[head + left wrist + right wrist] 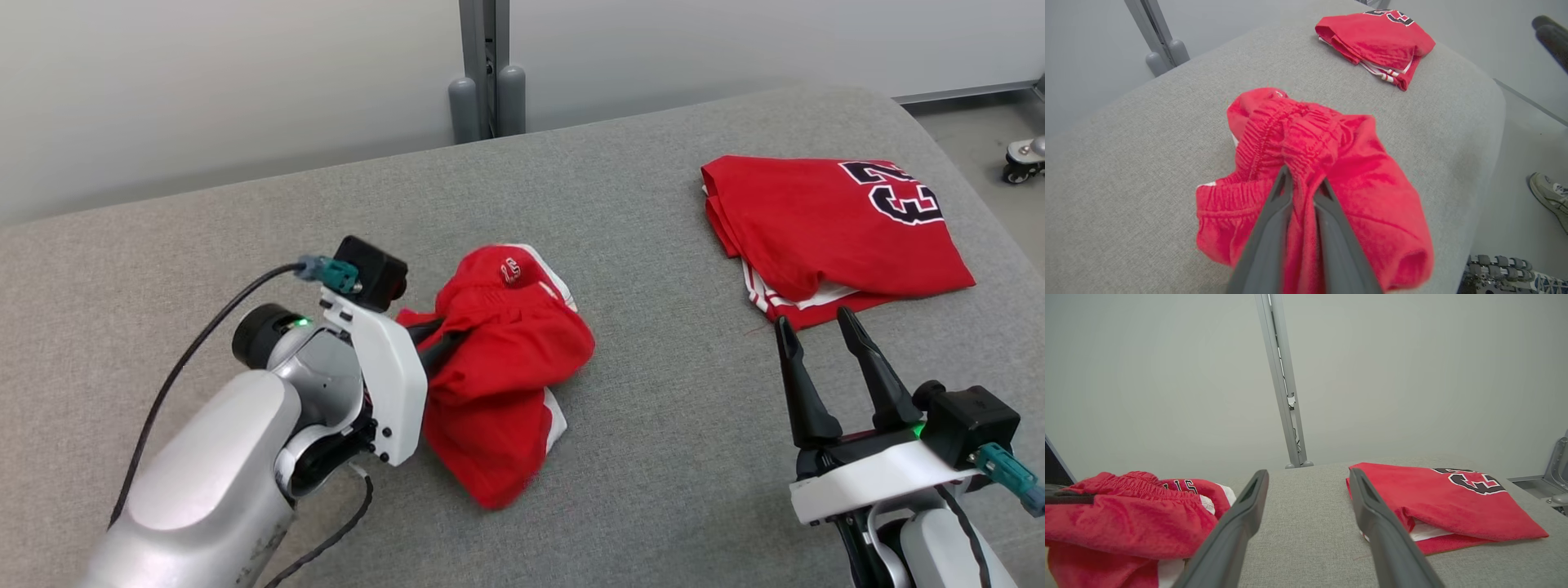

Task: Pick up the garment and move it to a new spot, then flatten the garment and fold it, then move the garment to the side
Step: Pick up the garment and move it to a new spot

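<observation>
Shorts (502,367), red and crumpled, sit bunched left of centre on our grey padded table (653,457). Our left gripper (1305,179) is clamped on a fold near their elastic waistband. Our right gripper (815,320) hovers, jaws spread wide and empty, just short of a folded red jersey (824,220).

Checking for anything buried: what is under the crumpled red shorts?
The grey fabric surface shows all around the crumpled shorts; white trim peeks from their folds. The left gripper pinches their waistband. Whatever lies directly beneath is covered.
</observation>
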Motion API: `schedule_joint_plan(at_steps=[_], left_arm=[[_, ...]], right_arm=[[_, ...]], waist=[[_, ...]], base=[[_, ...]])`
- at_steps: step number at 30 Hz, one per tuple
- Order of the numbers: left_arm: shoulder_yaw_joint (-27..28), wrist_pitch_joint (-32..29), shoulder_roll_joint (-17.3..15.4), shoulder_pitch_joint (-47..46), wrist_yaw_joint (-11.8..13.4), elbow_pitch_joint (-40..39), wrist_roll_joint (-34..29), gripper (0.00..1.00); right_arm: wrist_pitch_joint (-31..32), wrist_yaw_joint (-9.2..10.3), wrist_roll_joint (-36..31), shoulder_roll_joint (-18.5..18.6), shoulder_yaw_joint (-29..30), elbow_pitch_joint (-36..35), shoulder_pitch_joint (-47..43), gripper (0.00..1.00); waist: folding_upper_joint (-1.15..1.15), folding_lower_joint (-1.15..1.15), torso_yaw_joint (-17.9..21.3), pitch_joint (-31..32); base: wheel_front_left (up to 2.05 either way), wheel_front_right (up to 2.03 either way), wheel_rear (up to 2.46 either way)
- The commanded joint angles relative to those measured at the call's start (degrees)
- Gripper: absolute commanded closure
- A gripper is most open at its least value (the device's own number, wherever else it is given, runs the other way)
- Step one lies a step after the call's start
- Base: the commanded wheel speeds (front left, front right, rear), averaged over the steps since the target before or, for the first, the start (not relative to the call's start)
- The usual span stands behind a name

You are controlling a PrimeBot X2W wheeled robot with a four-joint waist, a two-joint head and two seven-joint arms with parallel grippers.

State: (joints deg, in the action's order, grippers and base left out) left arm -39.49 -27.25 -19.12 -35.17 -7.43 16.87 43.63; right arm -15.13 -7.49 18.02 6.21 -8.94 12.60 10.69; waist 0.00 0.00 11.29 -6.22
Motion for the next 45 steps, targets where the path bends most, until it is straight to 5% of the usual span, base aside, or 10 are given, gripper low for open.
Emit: schedule_joint_plan(at_steps=[1,5,14,22,29,38,45], left_arm=[[0.1,1.7,-0.1,0.4,0.0,1.3,0.4,0.0],[-1.0,7.4,0.6,-0.9,0.0,4.4,0.9,0.0],[0.9,17.3,-3.6,1.1,0.8,0.8,1.2,0.0],[6.3,27.2,-7.6,11.2,9.6,-7.1,-0.3,0.0],[11.5,37.5,-7.9,20.3,15.9,-8.6,-0.3,0.0],[18.1,42.4,-4.2,30.1,21.1,-10.5,-4.7,0.0],[26.1,42.5,2.7,35.4,18.2,-13.1,-10.9,0.0]], right_arm=[[0.0,-0.01,0.3,0.2,-0.1,0.1,0.6,0.0],[0.0,-0.01,0.1,0.8,-0.1,0.2,0.3,0.0],[0.0,-0.01,-0.3,1.8,0.1,-0.1,-1.7,0.0],[0.0,-0.01,-0.7,1.9,0.9,-1.5,-3.5,0.0],[0.0,-0.01,-1.0,1.5,2.0,-2.4,-4.2,0.0],[0.0,-0.01,-1.6,0.4,4.8,-3.8,-5.9,0.0],[0.0,-0.01,-2.7,-0.4,6.4,-4.2,-7.7,0.0]], waist=[[0.0,0.0,0.0,0.0],[0.0,0.0,-0.8,0.3],[0.0,0.0,-4.5,3.3],[0.0,0.0,-7.0,4.8],[0.0,0.0,-8.2,4.6],[0.0,0.0,-9.2,4.7],[0.0,0.0,-9.0,5.3]], base=[[0.0,0.0,0.0],[0.0,0.0,0.0],[0.0,0.0,0.0],[0.0,0.0,0.0],[0.0,0.0,0.0],[0.0,0.0,0.0],[0.0,0.0,0.0]])
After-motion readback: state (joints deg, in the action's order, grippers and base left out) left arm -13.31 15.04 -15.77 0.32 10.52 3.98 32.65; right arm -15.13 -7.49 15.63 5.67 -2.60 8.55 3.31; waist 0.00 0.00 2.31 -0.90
